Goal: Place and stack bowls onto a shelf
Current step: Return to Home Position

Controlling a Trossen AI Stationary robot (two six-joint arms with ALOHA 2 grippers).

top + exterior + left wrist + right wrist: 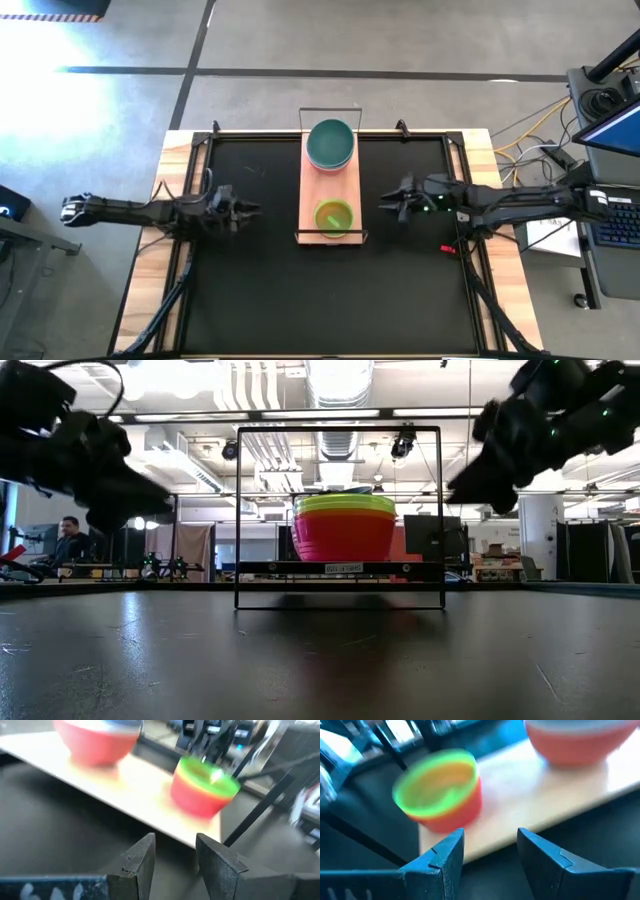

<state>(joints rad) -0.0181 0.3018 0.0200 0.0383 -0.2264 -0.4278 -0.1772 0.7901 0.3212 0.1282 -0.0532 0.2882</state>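
Observation:
The light-wood shelf [330, 190] stands mid-table with wire frames at its ends. On its far end sits a stack of larger bowls [330, 145], teal on top. On its near end sits a stack of smaller bowls [334, 217], yellow-green on top, red below [202, 787] [442, 790]. My left gripper [250, 209] hovers left of the shelf, open and empty [175, 857]. My right gripper [385, 203] hovers right of the shelf, open and empty [490, 850]. In the low view both stacks overlap [345, 525], and the grippers hang above the table.
The black mat [250, 290] covers the table inside a wooden border. Cables, a keyboard and a monitor lie off the table's right edge [600, 210]. In the low view a person [68, 540] sits in the room far behind the table.

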